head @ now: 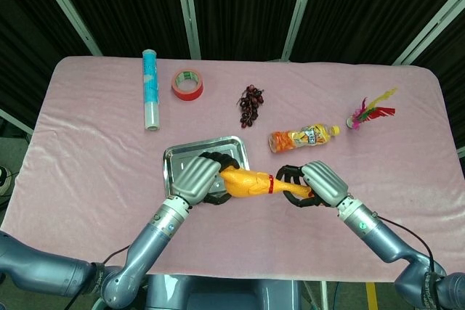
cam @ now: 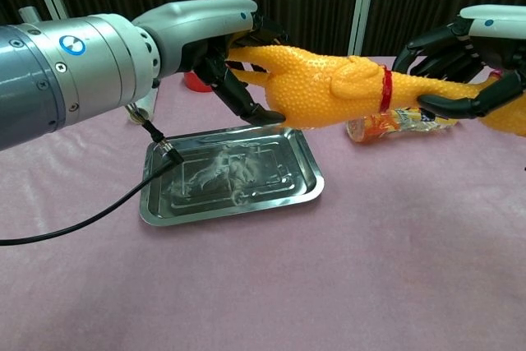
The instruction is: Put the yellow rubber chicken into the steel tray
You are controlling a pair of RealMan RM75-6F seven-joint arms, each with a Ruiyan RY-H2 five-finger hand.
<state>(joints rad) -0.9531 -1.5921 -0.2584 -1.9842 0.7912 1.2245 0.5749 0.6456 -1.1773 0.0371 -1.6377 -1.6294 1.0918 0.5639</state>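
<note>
Nearest me, I have both hands on the yellow rubber chicken (cam: 329,88), which hangs in the air with its long axis running left to right: my right hand (cam: 464,63) holds the neck end and my left hand (cam: 226,55) has its fingers curled around the leg end. The steel tray (cam: 164,203) lies just below and beyond the left hand, so that end is nearer the drop. Farther back sits an orange drink bottle (head: 301,138).

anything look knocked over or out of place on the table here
The orange drink bottle lies on its side on the pink cloth, and the blue patterned roll lies flat too. Nothing looks spilled or broken. The rubber chicken is held in the air between both hands, above the steel tray's right edge.
</note>
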